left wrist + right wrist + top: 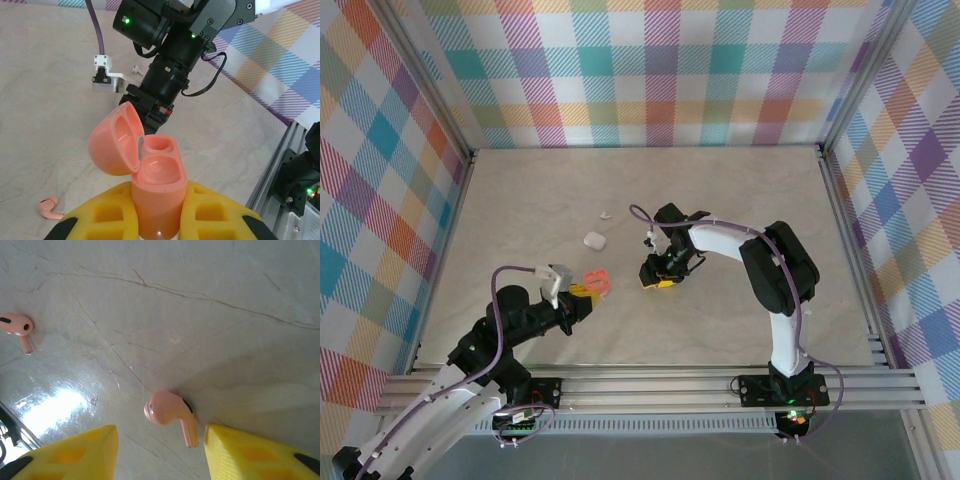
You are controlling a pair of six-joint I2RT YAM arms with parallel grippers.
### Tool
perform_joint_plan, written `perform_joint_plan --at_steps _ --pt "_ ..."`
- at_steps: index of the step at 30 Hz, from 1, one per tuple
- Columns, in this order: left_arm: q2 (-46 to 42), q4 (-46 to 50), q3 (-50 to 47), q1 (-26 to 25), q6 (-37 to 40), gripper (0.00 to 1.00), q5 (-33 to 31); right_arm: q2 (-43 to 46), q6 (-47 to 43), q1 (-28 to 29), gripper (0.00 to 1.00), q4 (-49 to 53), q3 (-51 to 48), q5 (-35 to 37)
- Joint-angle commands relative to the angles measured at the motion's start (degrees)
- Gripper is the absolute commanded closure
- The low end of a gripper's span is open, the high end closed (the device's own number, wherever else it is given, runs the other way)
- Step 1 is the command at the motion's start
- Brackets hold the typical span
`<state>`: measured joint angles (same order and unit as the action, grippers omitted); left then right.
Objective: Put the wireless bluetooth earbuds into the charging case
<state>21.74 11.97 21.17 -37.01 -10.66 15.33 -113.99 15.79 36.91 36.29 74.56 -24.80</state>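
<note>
The left hand squeezes the pink case tight and holds it up with its lid flipped back, so the holes inside are ready for an earbud. The right hand hangs low over the table, its yellow fingers apart on each side of a pink earbud, not touching it, likely so it can pinch it next. The other pink earbud lies off to the side.
</note>
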Motion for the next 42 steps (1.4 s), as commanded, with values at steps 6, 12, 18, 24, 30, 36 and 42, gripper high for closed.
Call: perform_joint_plan --at_steps 6,12,18,24,30,36,42 --pt "1.7 -3.1 2.7 -0.4 1.2 1.00 0.9 0.8 2.1 3.1 0.50 0.6 -0.9 -2.7" --pt "1.1 -3.1 2.5 -0.4 0.6 1.00 0.8 1.3 3.5 3.2 0.50 0.2 -1.3 -2.6" --pt "0.4 -2.8 2.0 -0.4 -0.3 1.00 0.5 2.7 6.0 3.3 0.51 -0.1 -2.0 -0.8" --pt "-2.6 -0.4 1.2 -0.4 -1.3 1.00 -0.8 4.5 6.3 3.3 0.51 3.3 0.0 4.8" --pt "-5.3 0.9 0.8 -0.4 -1.2 1.00 -2.8 7.6 4.3 3.7 0.51 6.1 2.8 12.6" --pt "-3.2 -1.1 0.6 -0.4 -1.7 1.00 -2.4 5.1 0.7 6.4 0.51 8.5 6.5 17.6" --pt "-1.4 -1.4 1.3 -0.4 -1.6 1.00 -2.1 0.5 -2.2 8.4 0.53 12.0 10.6 22.0"
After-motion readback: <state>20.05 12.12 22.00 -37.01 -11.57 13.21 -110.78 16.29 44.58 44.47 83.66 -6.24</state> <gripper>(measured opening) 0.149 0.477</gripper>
